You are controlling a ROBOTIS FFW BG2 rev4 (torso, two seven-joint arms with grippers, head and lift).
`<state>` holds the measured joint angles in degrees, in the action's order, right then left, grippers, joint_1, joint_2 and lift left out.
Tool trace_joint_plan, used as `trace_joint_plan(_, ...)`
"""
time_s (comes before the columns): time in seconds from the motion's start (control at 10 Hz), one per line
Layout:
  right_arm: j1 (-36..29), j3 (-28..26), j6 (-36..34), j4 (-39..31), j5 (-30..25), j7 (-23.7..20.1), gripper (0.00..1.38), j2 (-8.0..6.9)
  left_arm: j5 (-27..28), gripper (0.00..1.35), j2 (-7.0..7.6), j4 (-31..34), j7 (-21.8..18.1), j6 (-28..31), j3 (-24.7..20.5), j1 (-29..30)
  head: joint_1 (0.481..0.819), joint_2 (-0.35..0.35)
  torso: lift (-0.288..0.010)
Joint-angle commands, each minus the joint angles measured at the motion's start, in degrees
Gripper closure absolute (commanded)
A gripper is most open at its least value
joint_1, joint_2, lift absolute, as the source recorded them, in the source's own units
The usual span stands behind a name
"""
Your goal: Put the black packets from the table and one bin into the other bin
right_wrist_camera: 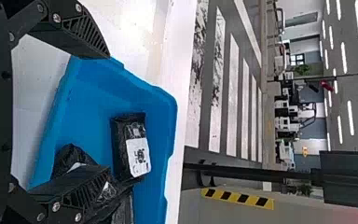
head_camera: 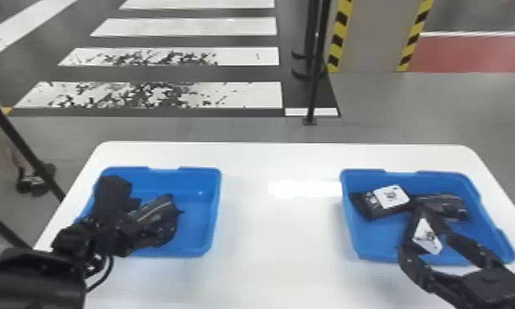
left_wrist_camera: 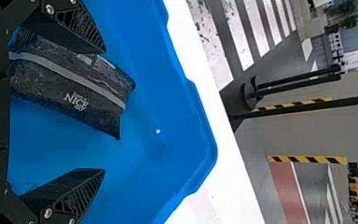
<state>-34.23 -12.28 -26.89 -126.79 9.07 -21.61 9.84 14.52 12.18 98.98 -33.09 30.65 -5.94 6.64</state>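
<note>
L gripper (head_camera: 143, 205): over L bin; fingers well apart, nothing gripped. L wrist view: pkt lies btwn fingers, nearer one; touch or not, can't tell.
L bin (head_camera: 214, 213): blue, open-top, on table (head_camera: 277, 230). Contents: 1 blk pkt (head_camera: 155, 210), w/ grey stripe & wht print, lying tilted.
R gripper (head_camera: 428, 241): at R bin, near side; fingers wide, none gripped. R wrist view: one finger overlaps a blk pkt; contact, can't tell.
R bin (head_camera: 352, 242): blue, same type. Contents: 3 blk pkts, close tog. — far-L pkt (head_camera: 361, 205), wht label up; far-R pkt (head_camera: 445, 205), dark; near pkt (head_camera: 415, 220), wht label, btwn R fingers in head view.
</note>
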Motion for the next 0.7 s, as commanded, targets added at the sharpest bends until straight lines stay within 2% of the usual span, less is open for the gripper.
trace_joint_plan(0.0, -0.1, 0.3, 0.6, -0.1, 0.3, -0.2, 0.19, 0.01, 1.1, 0.13, 0.65, -2.2, -0.5, 2.1, 0.8, -2.1, 0.695, 0.036, -0.11)
trace_joint_plan(0.3, -0.1, 0.9, 1.3, -0.3, 0.8, -0.7, 0.19, 0.09, 3.3, 0.13, 1.7, -5.5, -1.4, 4.6, 0.9, -4.4, 0.695, 0.065, -0.11)
trace_joint_plan(0.4, -0.1, 1.0, 1.6, -0.3, 1.0, -0.9, 0.19, 0.09, 3.4, 0.29, 1.79, -6.4, -1.6, 8.0, 1.0, -5.1, 0.695, 0.08, -0.11)
trace_joint_plan(0.5, -0.1, 1.0, 2.0, -0.1, 1.3, -1.1, 0.19, 0.09, 4.0, 0.83, 1.97, -6.8, -1.6, 9.1, 1.4, -5.5, 0.695, 0.092, -0.11)
trace_joint_plan(0.6, -0.1, 1.0, 2.6, -0.1, 1.6, -1.2, 0.19, 0.09, 3.9, 1.17, 1.97, -6.8, -1.5, 9.7, 1.6, -5.5, 0.695, 0.101, -0.11)
